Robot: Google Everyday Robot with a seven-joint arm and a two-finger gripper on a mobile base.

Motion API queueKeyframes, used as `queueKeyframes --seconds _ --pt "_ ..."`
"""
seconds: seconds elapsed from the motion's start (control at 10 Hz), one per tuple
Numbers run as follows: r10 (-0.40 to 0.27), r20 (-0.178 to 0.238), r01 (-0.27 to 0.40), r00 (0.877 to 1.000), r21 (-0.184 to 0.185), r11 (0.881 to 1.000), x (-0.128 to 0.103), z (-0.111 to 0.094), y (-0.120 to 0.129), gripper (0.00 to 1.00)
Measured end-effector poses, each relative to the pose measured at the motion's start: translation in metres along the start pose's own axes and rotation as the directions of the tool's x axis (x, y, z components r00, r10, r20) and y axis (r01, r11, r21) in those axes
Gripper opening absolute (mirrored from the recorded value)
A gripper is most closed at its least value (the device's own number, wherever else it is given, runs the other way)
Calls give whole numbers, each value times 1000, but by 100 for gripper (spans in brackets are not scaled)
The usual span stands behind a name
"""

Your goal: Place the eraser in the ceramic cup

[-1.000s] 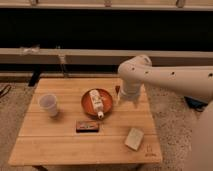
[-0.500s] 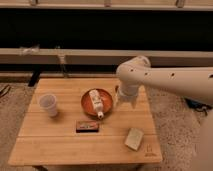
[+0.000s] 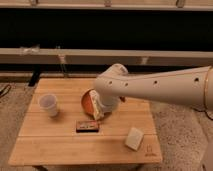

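Observation:
The eraser, a small flat dark block with a reddish marking, lies on the wooden table just in front of the orange dish. The ceramic cup, small and whitish, stands upright near the table's left side, apart from the eraser. My arm reaches in from the right. My gripper hangs over the orange dish, just behind and to the right of the eraser, and well right of the cup. The arm's bulk hides much of it.
A round orange-brown dish sits at the table's middle, partly covered by my arm, with a white bottle lying in it. A pale beige square block lies near the front right. A dark bench runs behind the table.
My arm has swung to the left, from the dish's right side to over the dish, now hiding most of the dish and bottle. The eraser and cup have not moved.

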Motion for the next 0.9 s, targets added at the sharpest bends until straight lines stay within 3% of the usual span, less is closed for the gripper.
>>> queueKeyframes --seconds 0.1,0.3,0.4,0.7,0.8,0.9 --pt "-90 -3 90 996 13 996 4 0 -17 62" --pt "-281 7 281 960 24 959 12 8 -53 62" --pt "-385 17 384 923 32 923 13 13 -71 62" --pt "-565 43 564 824 36 825 12 31 -94 62" --pt "-597 55 596 801 35 803 13 40 -99 62" --pt "-609 62 609 790 31 793 15 46 -99 62"
